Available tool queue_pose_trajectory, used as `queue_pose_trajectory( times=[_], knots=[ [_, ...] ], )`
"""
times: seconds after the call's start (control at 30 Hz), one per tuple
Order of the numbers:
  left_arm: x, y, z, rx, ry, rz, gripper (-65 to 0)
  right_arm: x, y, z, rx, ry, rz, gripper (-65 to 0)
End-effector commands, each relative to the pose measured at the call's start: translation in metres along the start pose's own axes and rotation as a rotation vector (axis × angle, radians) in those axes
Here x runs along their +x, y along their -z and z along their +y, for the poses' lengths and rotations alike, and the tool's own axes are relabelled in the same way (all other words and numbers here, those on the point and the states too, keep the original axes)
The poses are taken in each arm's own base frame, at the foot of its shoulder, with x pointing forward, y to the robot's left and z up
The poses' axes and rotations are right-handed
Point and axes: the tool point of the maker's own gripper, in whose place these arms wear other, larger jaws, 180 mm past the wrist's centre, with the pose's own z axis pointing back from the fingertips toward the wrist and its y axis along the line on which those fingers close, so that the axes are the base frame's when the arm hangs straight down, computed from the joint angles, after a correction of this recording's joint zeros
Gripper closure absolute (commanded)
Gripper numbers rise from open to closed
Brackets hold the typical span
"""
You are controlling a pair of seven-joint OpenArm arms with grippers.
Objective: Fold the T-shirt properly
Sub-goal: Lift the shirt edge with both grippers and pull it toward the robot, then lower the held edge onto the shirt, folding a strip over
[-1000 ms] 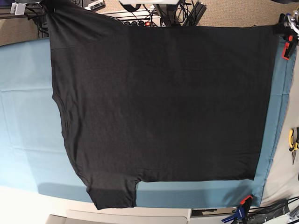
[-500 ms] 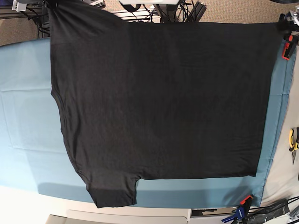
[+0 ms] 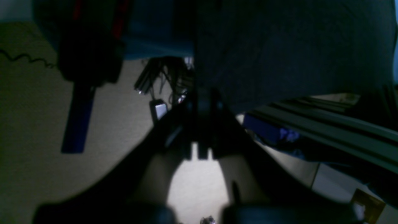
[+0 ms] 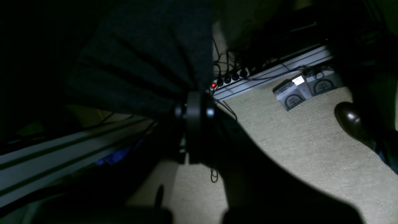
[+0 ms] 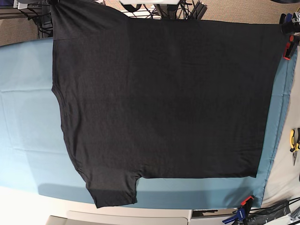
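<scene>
Black T-shirt (image 5: 164,103) spread wide and hanging like a curtain in the base view, covering most of the bench (image 5: 23,140) with its teal cloth cover; one short sleeve (image 5: 112,192) reaching down toward the near edge, top hem stretched taut between the two upper corners. Plain black fabric on the side shown. Left claw (image 3: 199,102) closed on the shirt's edge, jaws pinched together with cloth rising straight up out of them in the left wrist view; seen in the base view at the top right corner (image 5: 287,22). Right claw (image 4: 194,109) likewise clamped shut on the T-shirt (image 4: 143,71), gathered folds fanning out from the pinch point. Beyond the shirt, orange-handled clamps (image 5: 287,47) on the bench's right side and at the bottom right, yellow-handled pliers (image 5: 294,143) on the grey surface beside. Beneath the right claw, beige carpet (image 4: 279,149), a power strip (image 4: 267,73) with a red light, and a dark shoe (image 4: 351,121).
</scene>
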Motion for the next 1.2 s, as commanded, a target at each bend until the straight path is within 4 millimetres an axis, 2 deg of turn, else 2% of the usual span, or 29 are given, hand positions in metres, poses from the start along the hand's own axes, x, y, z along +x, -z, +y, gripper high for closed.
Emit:
queue_pose_trajectory(
  times=[0.0, 0.3, 0.5, 0.9, 0.97, 1.17],
  knots=[
    [0.010, -0.006, -0.001, 0.004, 0.029, -0.014, 0.0, 0.007, -0.007, 0.002, 0.006, -0.008, -0.026, 0.0],
    [0.028, -0.003, -0.006, -0.010, 0.057, -0.063, 0.0, 0.030, 0.006, 0.012, 0.057, -0.010, -0.118, 0.0],
    [0.052, 0.001, -0.018, -0.034, 0.112, -0.119, 0.0, 0.052, 0.018, 0.020, 0.092, -0.017, -0.200, 0.0],
    [0.107, -0.003, -0.034, -0.064, 0.225, -0.243, 0.0, 0.116, 0.045, 0.044, 0.163, -0.059, -0.407, 0.0],
    [0.114, -0.004, -0.036, -0.067, 0.230, -0.266, 0.0, 0.125, 0.054, 0.051, 0.178, -0.088, -0.416, 0.0],
    [0.116, -0.005, -0.037, -0.067, 0.233, -0.274, 0.0, 0.154, 0.092, 0.094, 0.252, -0.235, -0.414, 0.0]
  ],
)
